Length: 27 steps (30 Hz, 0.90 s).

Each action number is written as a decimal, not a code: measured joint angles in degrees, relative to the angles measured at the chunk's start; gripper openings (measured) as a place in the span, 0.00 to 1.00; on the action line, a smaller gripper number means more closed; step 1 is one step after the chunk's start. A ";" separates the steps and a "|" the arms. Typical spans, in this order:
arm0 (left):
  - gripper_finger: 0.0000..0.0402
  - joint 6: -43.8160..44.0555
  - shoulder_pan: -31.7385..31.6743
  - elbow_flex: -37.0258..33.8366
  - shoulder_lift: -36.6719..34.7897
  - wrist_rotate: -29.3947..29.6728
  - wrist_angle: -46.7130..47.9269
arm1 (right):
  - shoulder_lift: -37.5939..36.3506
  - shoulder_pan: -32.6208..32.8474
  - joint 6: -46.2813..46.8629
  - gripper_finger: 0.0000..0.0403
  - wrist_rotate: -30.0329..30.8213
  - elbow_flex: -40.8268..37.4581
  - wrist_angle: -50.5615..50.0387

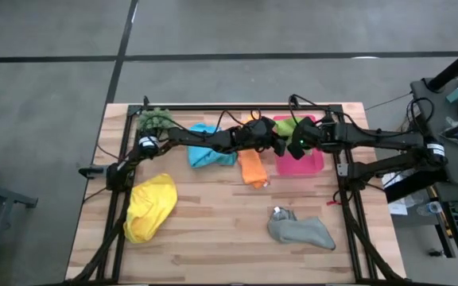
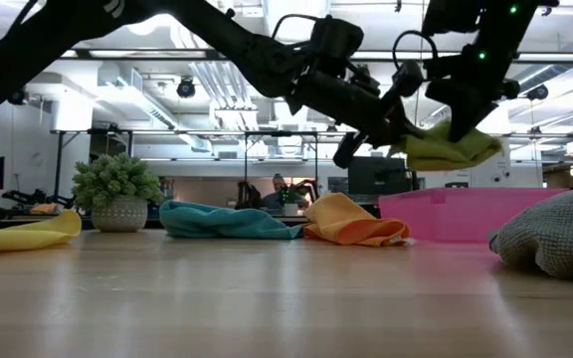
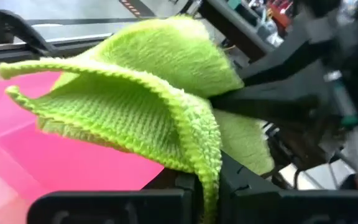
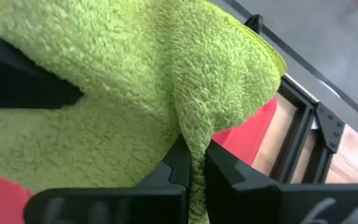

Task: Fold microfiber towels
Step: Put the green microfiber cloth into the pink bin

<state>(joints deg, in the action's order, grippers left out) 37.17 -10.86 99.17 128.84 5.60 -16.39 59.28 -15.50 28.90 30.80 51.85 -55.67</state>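
Both my grippers are shut on the lime green towel (image 1: 285, 125), which hangs in the air above the pink tray (image 1: 312, 163) at the table's far right. My left gripper (image 3: 207, 193) reaches it from the left and my right gripper (image 4: 194, 180) from the right, the two close together. In the low view the green towel (image 2: 456, 149) hangs clear above the tray (image 2: 466, 214). The blue towel (image 1: 209, 149) and orange towel (image 1: 253, 168) lie crumpled at far centre, the yellow towel (image 1: 151, 208) at near left, and the grey towel (image 1: 302, 230) at near right. My left gripper pinches a hemmed edge (image 3: 205, 152) of the green towel between its two fingers, coming nearly level from the table's left. The cloth arches up and away from the fingers, bent over itself and slack, clear of the tray. My right gripper pinches a fold (image 4: 190, 134) of the same towel between its two fingers, slanting down from the table's right. The cloth bunches around the fingers and is lifted clear of the tray.
A spiky green plant (image 1: 156, 119) stands at the far left corner. The black frame rails (image 1: 237, 107) run around the table's edges. Bare wood (image 1: 221, 230) lies between the yellow and grey towels.
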 joint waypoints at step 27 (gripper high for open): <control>0.20 4.31 0.36 3.30 6.92 1.82 0.49 | -1.92 -1.06 4.72 0.03 -0.63 -13.67 12.76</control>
<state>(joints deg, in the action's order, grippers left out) 41.48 -10.50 102.47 135.76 7.42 -15.90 57.36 -16.56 33.62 30.17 38.18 -42.91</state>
